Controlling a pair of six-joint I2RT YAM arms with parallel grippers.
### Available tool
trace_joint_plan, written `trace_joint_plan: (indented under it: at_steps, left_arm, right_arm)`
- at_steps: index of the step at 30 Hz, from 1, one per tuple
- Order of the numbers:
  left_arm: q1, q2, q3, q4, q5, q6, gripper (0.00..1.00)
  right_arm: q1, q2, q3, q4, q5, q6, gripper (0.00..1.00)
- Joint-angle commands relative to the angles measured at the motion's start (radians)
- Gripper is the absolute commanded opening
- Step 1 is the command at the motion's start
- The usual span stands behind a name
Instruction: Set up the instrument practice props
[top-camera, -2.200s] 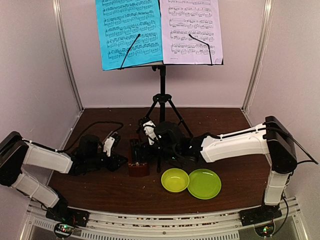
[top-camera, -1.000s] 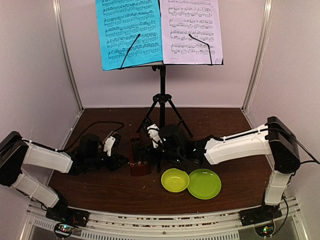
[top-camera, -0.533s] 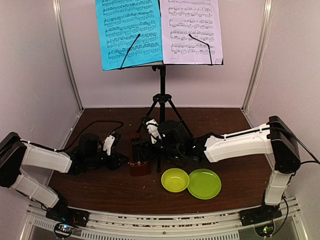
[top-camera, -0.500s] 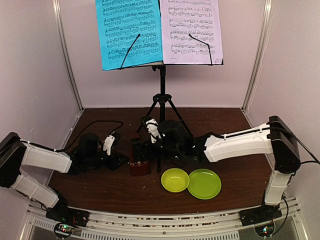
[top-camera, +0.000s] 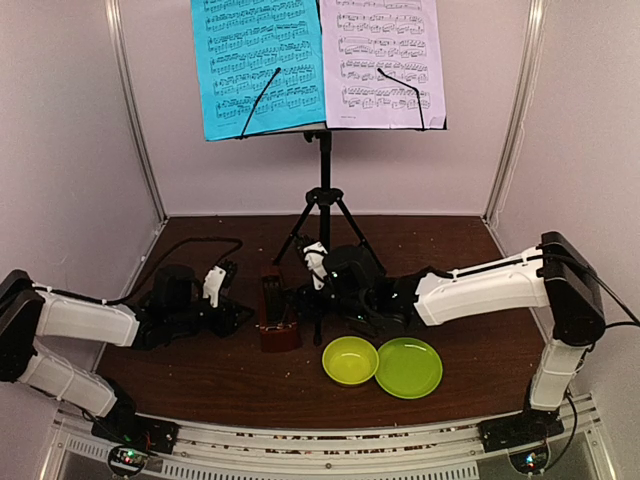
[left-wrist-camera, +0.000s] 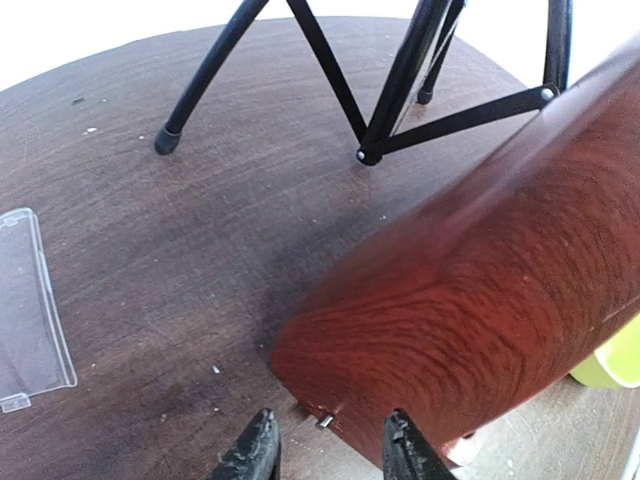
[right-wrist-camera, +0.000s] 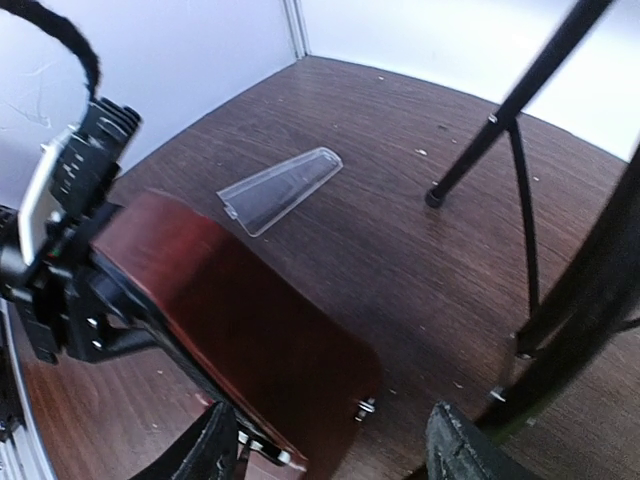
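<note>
A dark wooden table (top-camera: 200, 385) sits between pale walls, and at its back the music stand (top-camera: 323, 190) already carries the blue sheet (top-camera: 258, 65) and the pale sheet (top-camera: 382, 60). The metronome (top-camera: 276, 312) is near the stand's feet, between the two arms, and its clear cover (right-wrist-camera: 282, 187) lies apart on the table. The step in hand therefore looks like placing the metronome. The left gripper (left-wrist-camera: 330, 432) has nothing between its half-closed fingers, just to the left of the metronome. The right gripper (right-wrist-camera: 335, 440) is spread wide just beside the metronome. Next, the grippers probably need to draw away from the metronome, which already stands upright.
</note>
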Motion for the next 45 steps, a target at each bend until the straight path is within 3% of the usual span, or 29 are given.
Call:
trace_joint_plan:
  at_steps: [1, 12, 21, 27, 35, 45]
  left_arm:
    - [-0.001, -0.032, 0.014, 0.003, -0.054, 0.001, 0.37]
    - [0.019, -0.093, -0.007, -0.012, -0.135, -0.022, 0.37]
    - [0.088, -0.129, 0.000, -0.058, -0.204, -0.067, 0.38]
    - [0.176, -0.210, 0.026, -0.132, -0.251, -0.110, 0.40]
    - [0.213, -0.315, 0.146, -0.272, -0.286, -0.064, 0.42]
    - [0.212, -0.378, 0.290, -0.399, -0.250, -0.003, 0.43]
  right_arm:
    - [-0.018, -0.058, -0.067, 0.005, 0.048, 0.007, 0.65]
    - [-0.050, -0.124, -0.207, 0.044, 0.080, 0.037, 0.65]
    - [-0.067, -0.200, -0.221, 0.072, 0.000, 0.029, 0.69]
    - [-0.099, -0.287, -0.252, 0.111, -0.087, 0.040, 0.81]
    - [-0.156, -0.384, -0.284, 0.133, -0.135, 0.043, 0.96]
    - [-0.250, -0.541, -0.298, 0.071, -0.135, -0.022, 1.00]
